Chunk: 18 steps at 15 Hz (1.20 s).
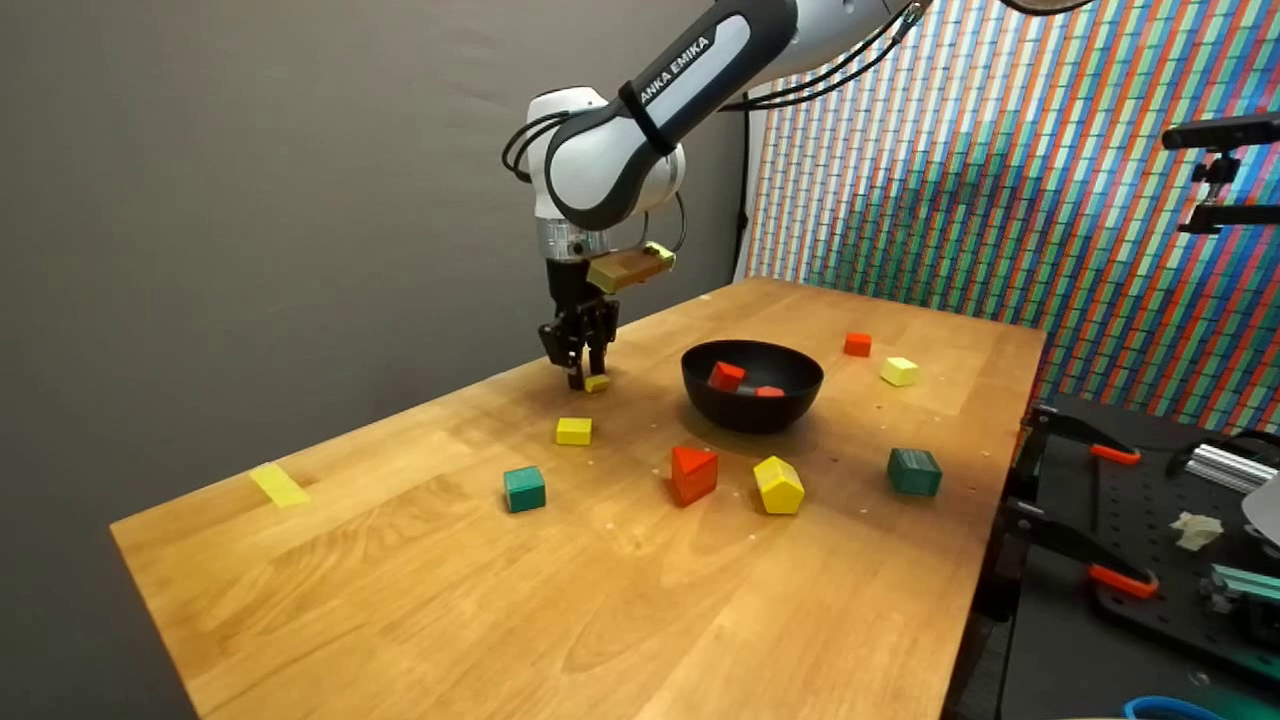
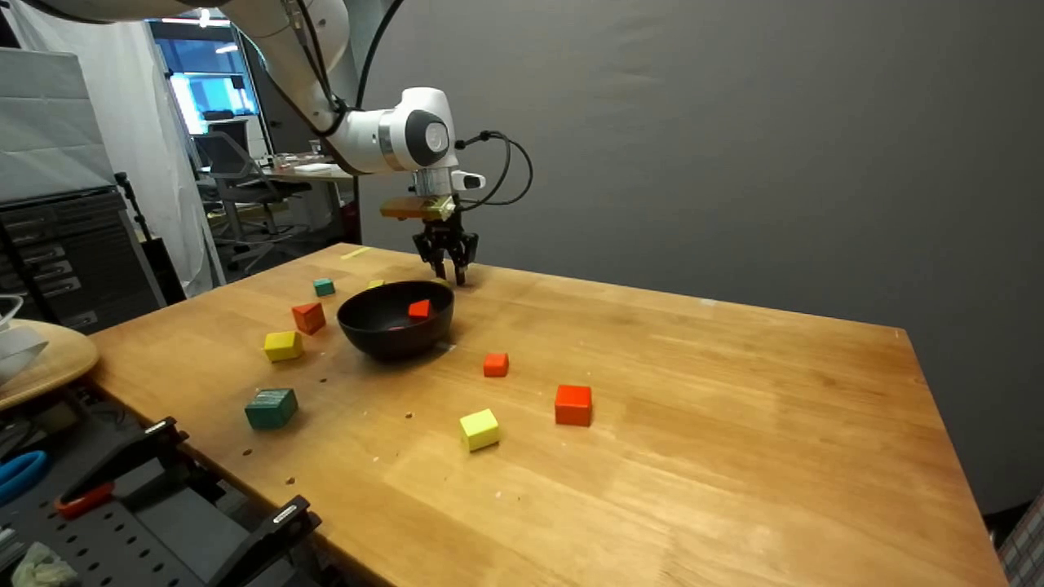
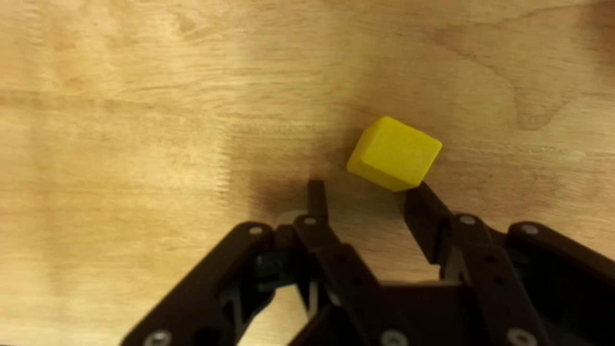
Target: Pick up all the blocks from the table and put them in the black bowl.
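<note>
Tool (image 3: 369,187) poss. touching yellow blk (image 3: 398,154).

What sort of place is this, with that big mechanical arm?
Likely a robotics lab or workshop: there's the robot arm itself, what looks like a mounted camera, and an office chair in the background.

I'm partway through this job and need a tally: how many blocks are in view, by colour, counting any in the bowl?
Red or orange-red blocks: 5, of which 2 are in the black bowl
Yellow blocks: 4
Green blocks: 2
Total in view: 11
</note>
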Each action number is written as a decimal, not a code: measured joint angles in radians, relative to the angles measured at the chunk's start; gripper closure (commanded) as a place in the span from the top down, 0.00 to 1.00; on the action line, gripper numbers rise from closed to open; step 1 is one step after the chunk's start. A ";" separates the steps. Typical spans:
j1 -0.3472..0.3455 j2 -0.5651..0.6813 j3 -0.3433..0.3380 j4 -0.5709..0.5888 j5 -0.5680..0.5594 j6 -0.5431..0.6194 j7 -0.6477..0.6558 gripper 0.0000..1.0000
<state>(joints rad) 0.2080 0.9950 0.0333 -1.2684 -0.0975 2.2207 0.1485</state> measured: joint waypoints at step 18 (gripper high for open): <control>-0.001 -0.040 0.002 -0.060 0.057 -0.018 0.071 0.13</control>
<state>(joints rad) 0.2073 0.9550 0.0356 -1.3282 -0.0404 2.2027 0.2194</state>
